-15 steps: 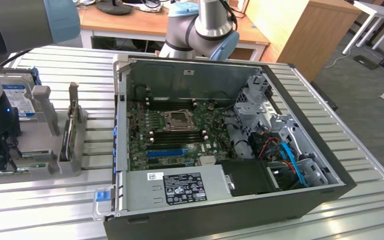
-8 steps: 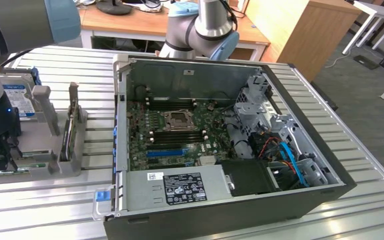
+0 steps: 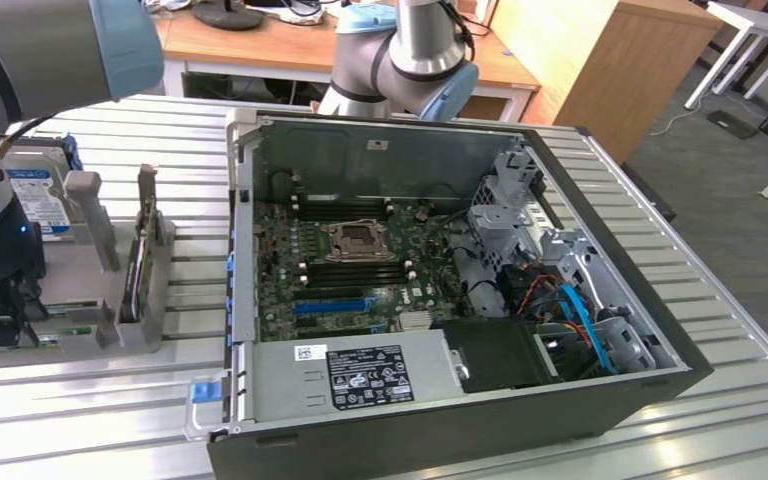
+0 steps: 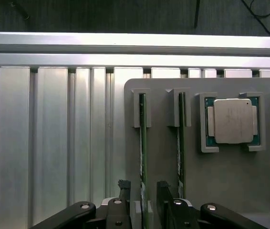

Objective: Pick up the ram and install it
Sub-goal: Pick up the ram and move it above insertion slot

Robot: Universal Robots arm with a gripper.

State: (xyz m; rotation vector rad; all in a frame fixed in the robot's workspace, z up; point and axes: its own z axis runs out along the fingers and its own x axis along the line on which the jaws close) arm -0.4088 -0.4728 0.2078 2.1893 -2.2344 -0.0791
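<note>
Gripper [image 4: 143, 193]: fingers [image 4: 124, 187] set wide apart, nothing gripped | ram [image 4: 143, 143]: stood on edge in a slot of the grey holder [image 4: 221, 181], flanked by both fingers, contact not discernible | second RAM stick [image 4: 180, 143]: slotted just beside | CPU [image 4: 233, 120]: seated in neighbouring pocket | open computer case [image 3: 398, 160]: placed apart on the slatted table [image 4: 30, 143].

Slot: ram [image 4: 143, 143] stands between the gripper [image 4: 143, 186] fingers, gaps both sides.
Crowding: second stick [image 4: 181, 138] just beside.
The exterior view's right: computer case [image 3: 518, 425], open on top.

ram [image 4: 143, 143] in holder [image 4: 221, 191] | pincer [image 4: 143, 187] astride ram | processor [image 4: 233, 120] beside
</note>
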